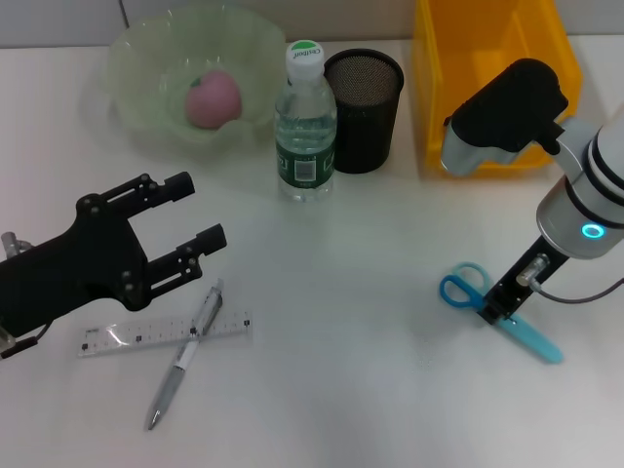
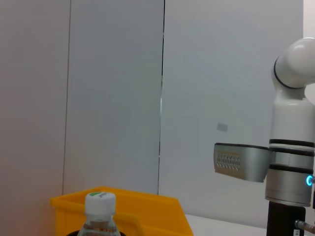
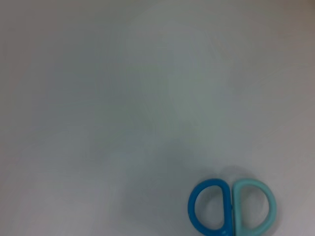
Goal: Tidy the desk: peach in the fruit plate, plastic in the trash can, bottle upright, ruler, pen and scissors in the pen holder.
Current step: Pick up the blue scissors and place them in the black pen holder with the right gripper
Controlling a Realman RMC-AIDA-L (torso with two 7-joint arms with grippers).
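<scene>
A: Where are the scissors (image 1: pixel 492 310)?

B: Lower right of the head view, flat on the desk (image 1: pixel 341 390). The right gripper (image 1: pixel 497 304) is down over their middle; I can't tell whether it's pinching them.

A: And the left gripper (image 1: pixel 185 219)?

B: Left side, fingers spread, above the pen (image 1: pixel 185 353) crossing the ruler (image 1: pixel 164 333).

A: Risks?

B: Probably a thin grip: the scissors could pivot or slip on the way to the holder (image 1: pixel 364 109), or knock the bottle (image 1: pixel 305 122) beside it.
</scene>
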